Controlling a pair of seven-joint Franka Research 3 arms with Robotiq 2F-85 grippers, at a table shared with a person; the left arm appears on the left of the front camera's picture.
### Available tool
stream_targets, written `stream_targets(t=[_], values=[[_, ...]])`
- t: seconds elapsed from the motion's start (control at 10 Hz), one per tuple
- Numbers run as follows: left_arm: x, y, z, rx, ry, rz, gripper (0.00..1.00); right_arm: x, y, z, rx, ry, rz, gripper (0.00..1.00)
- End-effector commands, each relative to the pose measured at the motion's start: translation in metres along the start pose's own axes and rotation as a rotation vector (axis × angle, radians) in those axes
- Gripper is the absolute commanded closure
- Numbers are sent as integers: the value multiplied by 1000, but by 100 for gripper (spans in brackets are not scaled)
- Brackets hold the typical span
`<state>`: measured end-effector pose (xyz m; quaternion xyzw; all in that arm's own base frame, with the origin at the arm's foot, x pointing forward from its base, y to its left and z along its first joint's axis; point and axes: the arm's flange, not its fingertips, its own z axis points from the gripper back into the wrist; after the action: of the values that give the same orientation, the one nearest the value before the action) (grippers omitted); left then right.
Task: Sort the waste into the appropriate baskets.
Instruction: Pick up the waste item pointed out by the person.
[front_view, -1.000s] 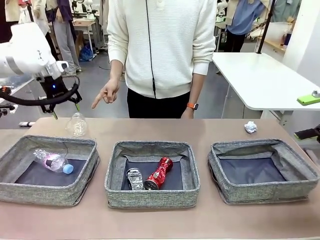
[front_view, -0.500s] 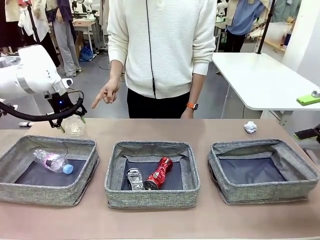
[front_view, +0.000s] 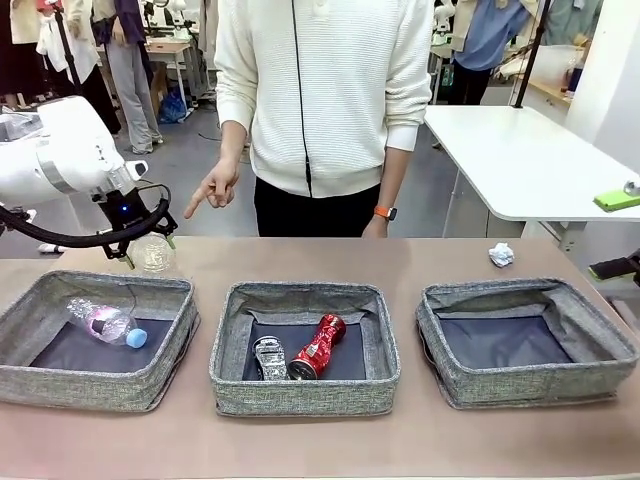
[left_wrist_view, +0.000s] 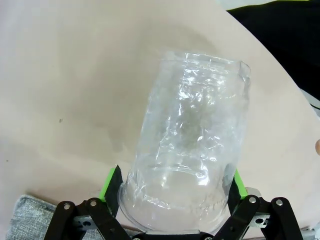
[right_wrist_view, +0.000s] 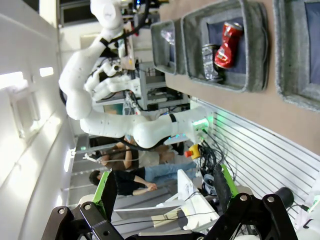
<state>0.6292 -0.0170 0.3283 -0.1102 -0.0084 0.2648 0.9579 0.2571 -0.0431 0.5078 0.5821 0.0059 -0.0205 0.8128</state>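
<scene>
Clear crumpled plastic container (left_wrist_view: 195, 140) sitting inside wide-spread left gripper (left_wrist_view: 175, 176); closing slowly advisable, thin walls likely buckling, then lifting over left basket (front_view: 60, 375) rim.

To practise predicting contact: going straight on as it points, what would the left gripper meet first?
Likely the clear crumpled plastic container, flanked by the open left gripper; beyond it, the table.

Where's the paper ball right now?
In the front view, the paper ball lies on the table's far right side, just beyond the right basket's far rim and apart from it.
</scene>
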Motion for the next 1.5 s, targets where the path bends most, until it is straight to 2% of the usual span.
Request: stream_targets(t=[0.0, 0.1, 0.2, 0.3, 0.4, 0.5, 0.6, 1.1, 1.4], values=[[-3, 7, -4, 20, -2, -7, 0, 1, 1, 2, 16, 3, 24, 0], [-2, 7, -4, 39, -9, 4, 3, 1, 1, 2, 16, 3, 24, 0], [-3, 7, -4, 42, -6, 2, 19, 1, 1, 2, 16, 3, 24, 0], [-3, 8, -3, 44, -7, -2, 22, 1, 1, 2, 16, 3, 24, 0], [-3, 8, -2, 44, -8, -5, 39, 1, 1, 2, 16, 3, 24, 0], [-3, 8, -1, 47, -11, -8, 41, 1, 1, 2, 16, 3, 24, 0], [-2, 8, 0, 46, -11, -12, 58, 1, 1, 2, 16, 3, 24, 0], [-4, 10, 8, 30, -8, -20, 58, 1, 1, 2, 16, 3, 24, 0], [-20, 12, 48, -9, -24, -48, 58, 1, 1, 2, 16, 3, 24, 0]])
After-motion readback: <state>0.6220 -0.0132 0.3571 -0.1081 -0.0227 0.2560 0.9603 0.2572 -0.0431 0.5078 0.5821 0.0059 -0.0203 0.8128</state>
